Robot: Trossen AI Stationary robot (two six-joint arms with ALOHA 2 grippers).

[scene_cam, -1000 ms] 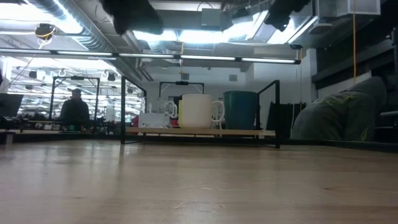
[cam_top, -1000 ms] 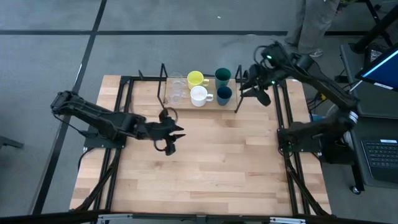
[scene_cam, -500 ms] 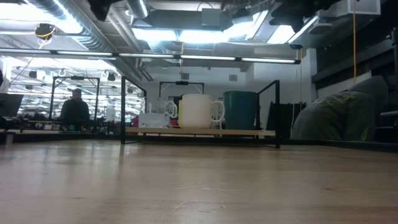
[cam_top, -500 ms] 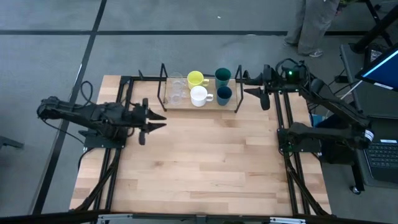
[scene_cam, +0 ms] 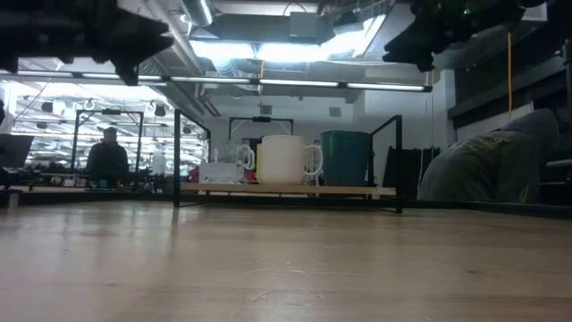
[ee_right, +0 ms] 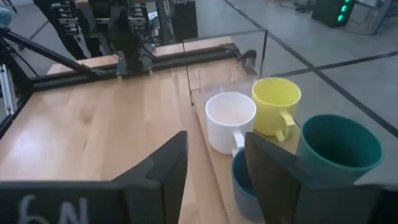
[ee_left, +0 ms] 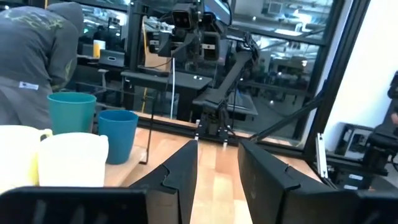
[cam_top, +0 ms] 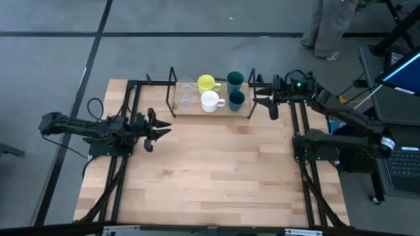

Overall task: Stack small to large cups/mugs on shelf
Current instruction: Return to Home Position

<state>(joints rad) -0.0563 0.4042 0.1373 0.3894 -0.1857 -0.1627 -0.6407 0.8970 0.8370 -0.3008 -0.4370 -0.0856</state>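
Six cups stand on the narrow wooden shelf (cam_top: 211, 109) at the table's far edge. Two clear glass cups (cam_top: 187, 96) are at its left end. The yellow mug (cam_top: 207, 83) and white mug (cam_top: 210, 101) are in the middle. The dark green cup (cam_top: 235, 80) and dark blue cup (cam_top: 236, 99) are at the right. My left gripper (cam_top: 157, 128) is open above the table's left side, well short of the shelf. My right gripper (cam_top: 260, 99) is open just off the shelf's right end; its wrist view shows the white mug (ee_right: 230, 117) and green cup (ee_right: 339, 146).
Black wire frames (cam_top: 172, 88) stand upright at both shelf ends. Black rails (cam_top: 131, 131) run along the table's left and right sides. The wooden tabletop (cam_top: 216, 170) in front of the shelf is bare. A person (cam_top: 331, 26) stands beyond the far right corner.
My left arm has drawn back toward the table's left edge and risen slightly, away from the shelf. My right arm has folded down and back, and its gripper has stayed beside the shelf's right end. The cups have not moved.
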